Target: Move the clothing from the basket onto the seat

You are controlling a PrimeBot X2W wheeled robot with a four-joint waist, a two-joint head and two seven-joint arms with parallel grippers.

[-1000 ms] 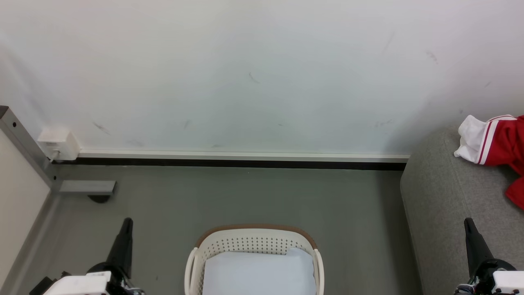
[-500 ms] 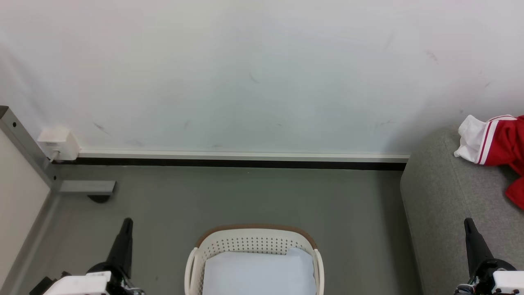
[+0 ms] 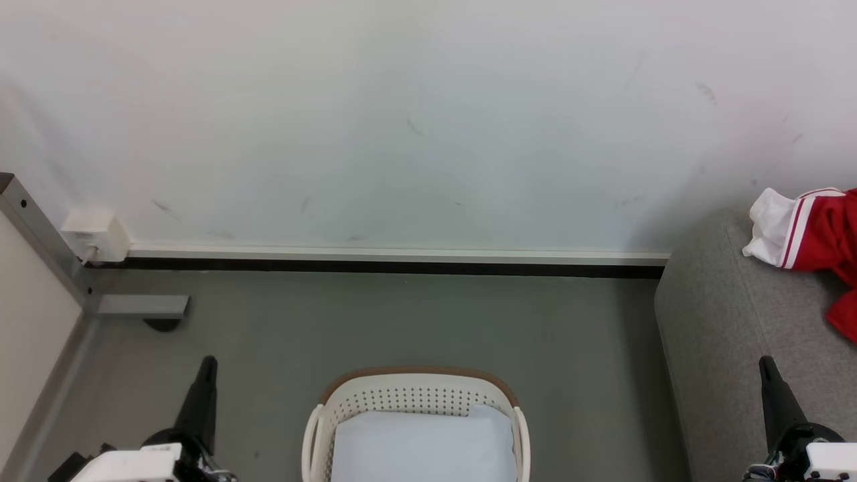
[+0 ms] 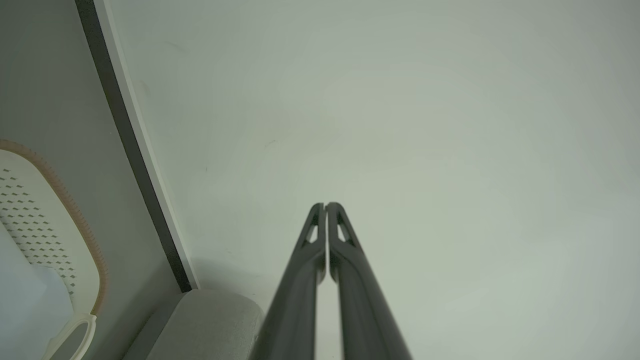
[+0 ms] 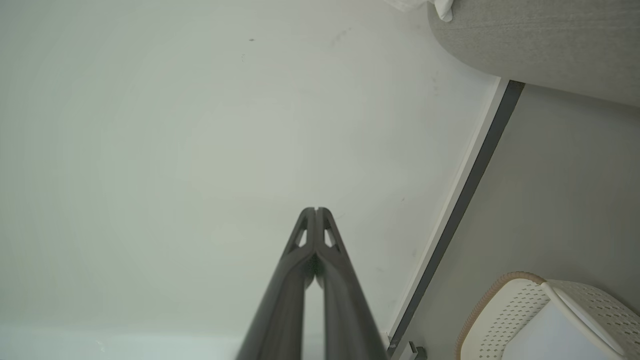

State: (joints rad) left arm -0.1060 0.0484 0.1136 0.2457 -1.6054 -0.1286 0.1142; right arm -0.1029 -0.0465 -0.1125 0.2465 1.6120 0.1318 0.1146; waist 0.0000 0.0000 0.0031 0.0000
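Note:
Red clothing with white panels and striped trim lies on the grey seat at the right edge of the head view. The white perforated basket with a brown rim stands on the floor at bottom centre, holding a pale white-blue sheet. My left gripper is shut and empty, low on the left of the basket. Over the seat's front, my right gripper is also shut and empty. In the wrist views each gripper points at the wall with fingertips touching.
A pale wall with a dark skirting strip runs behind the basket. A white socket box and a grey metal frame post stand at the left. Grey floor lies between basket and wall.

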